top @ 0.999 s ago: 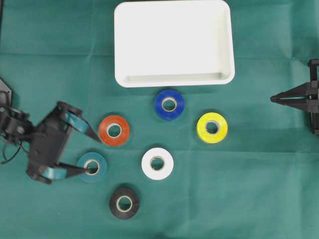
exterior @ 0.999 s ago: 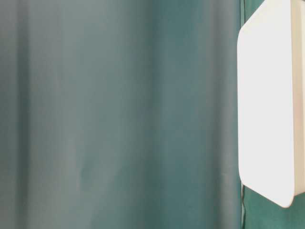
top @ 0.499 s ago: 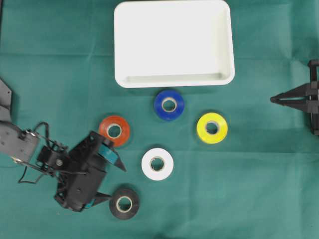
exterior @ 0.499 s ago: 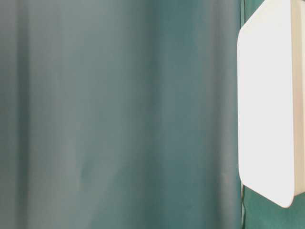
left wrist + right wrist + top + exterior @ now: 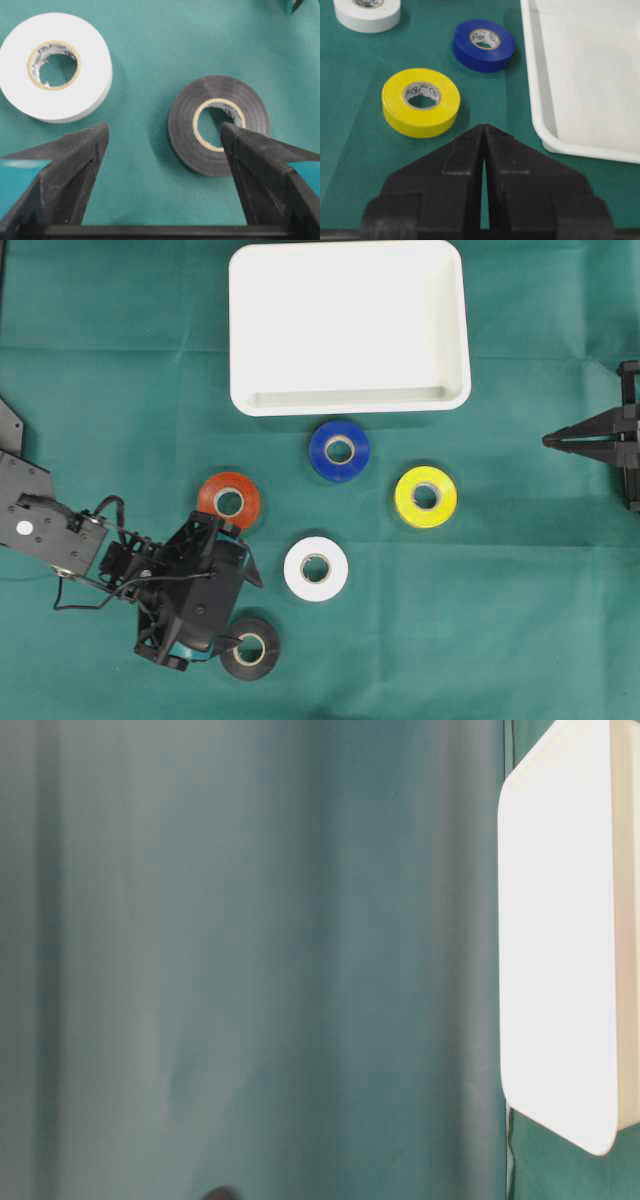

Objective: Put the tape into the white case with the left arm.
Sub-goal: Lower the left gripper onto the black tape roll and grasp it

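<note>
White case (image 5: 349, 325): shallow rectangular tray, rounded corners, upright, 12 o'clock. Black tape (image 5: 218, 124): flat, 7 o'clock.

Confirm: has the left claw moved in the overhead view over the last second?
Yes. The left claw has swung down-frame and rightward, away from the orange roll, to the black roll.

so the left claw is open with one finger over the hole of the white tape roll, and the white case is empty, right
Not quite: it is the black tape roll, not the white tape roll, that a finger of the open left claw overlaps at the hole, as the left wrist view shows. The white case is empty.
</note>
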Robot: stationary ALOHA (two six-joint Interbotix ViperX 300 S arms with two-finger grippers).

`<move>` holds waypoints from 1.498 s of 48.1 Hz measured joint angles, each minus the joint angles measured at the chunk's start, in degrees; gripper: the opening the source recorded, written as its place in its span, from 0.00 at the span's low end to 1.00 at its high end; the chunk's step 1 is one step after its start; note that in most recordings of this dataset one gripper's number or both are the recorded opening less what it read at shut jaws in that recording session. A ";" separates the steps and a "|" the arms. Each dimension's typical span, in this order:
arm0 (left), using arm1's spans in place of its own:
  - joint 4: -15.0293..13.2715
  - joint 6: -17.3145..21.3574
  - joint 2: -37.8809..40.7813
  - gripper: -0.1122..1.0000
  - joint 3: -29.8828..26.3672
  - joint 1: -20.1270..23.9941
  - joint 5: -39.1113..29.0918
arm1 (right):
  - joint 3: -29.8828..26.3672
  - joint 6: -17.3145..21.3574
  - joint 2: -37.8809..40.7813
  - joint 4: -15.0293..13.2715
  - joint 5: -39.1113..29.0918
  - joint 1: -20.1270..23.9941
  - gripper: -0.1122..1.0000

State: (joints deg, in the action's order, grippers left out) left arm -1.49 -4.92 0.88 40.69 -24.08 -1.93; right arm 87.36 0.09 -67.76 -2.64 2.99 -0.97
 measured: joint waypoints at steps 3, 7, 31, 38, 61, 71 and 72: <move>0.00 -0.53 1.14 0.96 -0.53 0.00 -0.09 | 0.00 0.00 0.00 0.00 0.00 0.00 0.02; 0.00 -0.88 2.99 0.96 -1.49 0.00 -0.26 | 0.00 0.00 0.00 0.00 0.00 0.00 0.02; 0.00 -2.90 7.47 0.96 -3.96 0.00 -4.83 | 0.09 0.00 0.00 0.00 0.00 0.00 0.02; -0.09 -3.34 8.53 0.96 -4.92 0.00 -5.62 | 0.09 0.00 -0.09 0.00 0.00 0.00 0.02; -0.09 -3.43 11.34 0.79 -8.35 0.09 -10.28 | 0.18 0.00 0.00 0.00 0.00 0.00 0.02; -0.09 -3.43 11.34 0.31 -9.23 0.18 -13.01 | 0.18 0.00 0.00 0.00 0.00 0.00 0.02; -0.09 -3.52 11.34 0.31 -9.40 0.18 -13.18 | 0.18 0.00 -0.09 0.00 0.00 0.00 0.02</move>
State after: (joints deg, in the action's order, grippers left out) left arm -1.58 -8.44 12.22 31.29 -23.91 -15.12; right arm 87.54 0.09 -67.85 -2.64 2.99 -0.97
